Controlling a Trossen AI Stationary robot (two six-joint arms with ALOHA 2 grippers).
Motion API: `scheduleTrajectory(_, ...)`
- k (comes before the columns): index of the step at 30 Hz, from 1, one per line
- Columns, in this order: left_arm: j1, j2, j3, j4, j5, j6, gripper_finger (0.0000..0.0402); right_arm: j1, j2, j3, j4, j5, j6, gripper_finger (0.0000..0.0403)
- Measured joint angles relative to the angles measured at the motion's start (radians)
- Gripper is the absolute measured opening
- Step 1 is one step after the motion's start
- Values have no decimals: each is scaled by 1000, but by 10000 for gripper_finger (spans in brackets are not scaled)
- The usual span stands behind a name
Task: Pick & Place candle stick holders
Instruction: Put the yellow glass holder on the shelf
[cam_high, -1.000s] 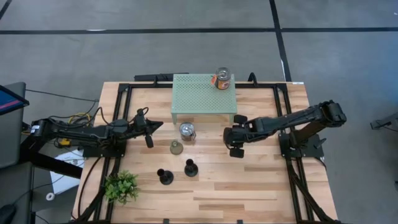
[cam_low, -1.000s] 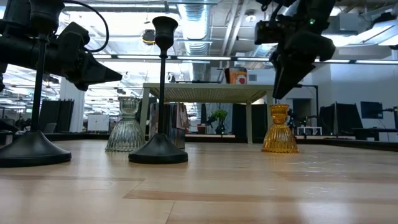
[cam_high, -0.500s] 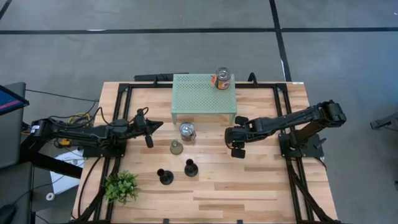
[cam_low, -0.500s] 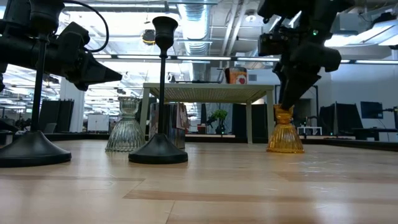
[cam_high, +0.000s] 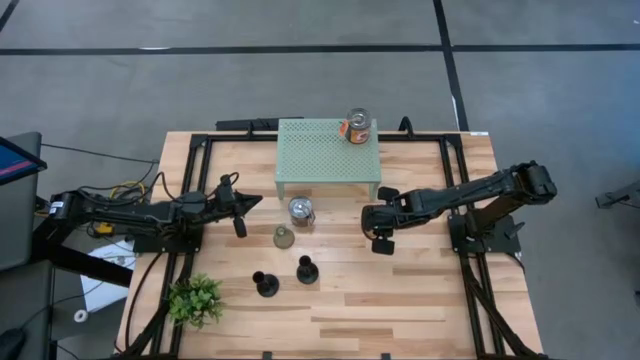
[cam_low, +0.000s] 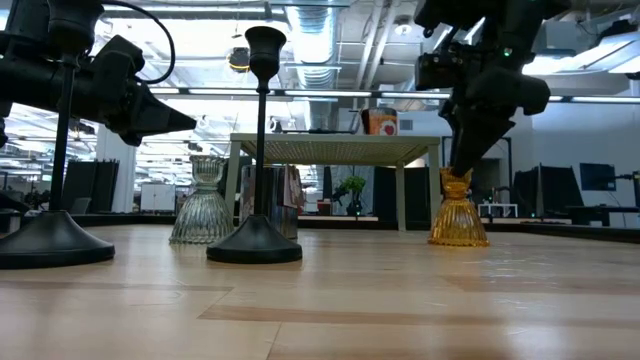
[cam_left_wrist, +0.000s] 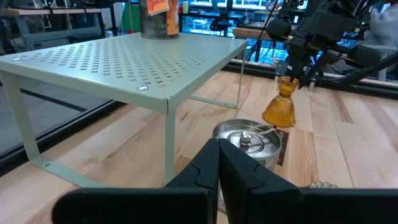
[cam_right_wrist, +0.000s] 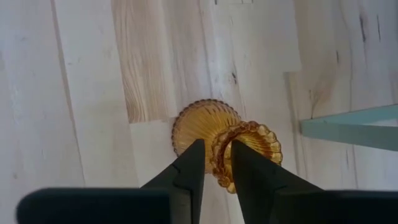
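The amber glass candle stick holder (cam_low: 458, 215) stands on the table right of the mint-green rack's (cam_high: 328, 155) near edge. My right gripper (cam_low: 462, 172) comes down on its top and is closing on it. A silvery jar-like holder (cam_high: 301, 210), a grey-olive one (cam_high: 283, 237) and two black ones (cam_high: 263, 285) (cam_high: 306, 269) stand on their bases in the middle of the table. My left gripper (cam_high: 255, 200) hangs shut and level, left of the silvery jar (cam_left_wrist: 249, 143), touching nothing. My right gripper has the scalloped rim of the amber holder's top cup (cam_right_wrist: 219, 163) between its two fingers. One finger (cam_right_wrist: 244, 163) lies over the cup's mouth, the other (cam_right_wrist: 191, 165) outside it. The fingers slant steeply down from the table's right. The holder's base (cam_low: 458, 236) rests on the table.
A printed can (cam_high: 358, 127) stands on the rack's far right corner. A green leafy plant (cam_high: 195, 300) sits at the near left corner. Bare wood lies along the near edge and to the right of the amber holder.
My right gripper has sunk a little onto the amber holder's top and its fingers have drawn closer together on the rim. The holder has shifted slightly toward the table's right, its base still on the wood.
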Motion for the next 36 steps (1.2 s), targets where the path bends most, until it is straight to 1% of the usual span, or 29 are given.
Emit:
scheduleTrajectory(11, 0, 0, 0, 0, 0, 0, 8, 0, 0, 0, -1, 0, 0, 49)
scheduleTrajectory(19, 0, 0, 0, 0, 0, 0, 8, 0, -2, 2, -7, 7, 0, 11)
scheduleTrajectory(31, 0, 0, 0, 0, 0, 0, 8, 1, -2, 2, -8, 5, 0, 5)
scheduleTrajectory(36, 0, 0, 0, 0, 0, 0, 8, 23, -2, 2, -10, 3, -1, 4)
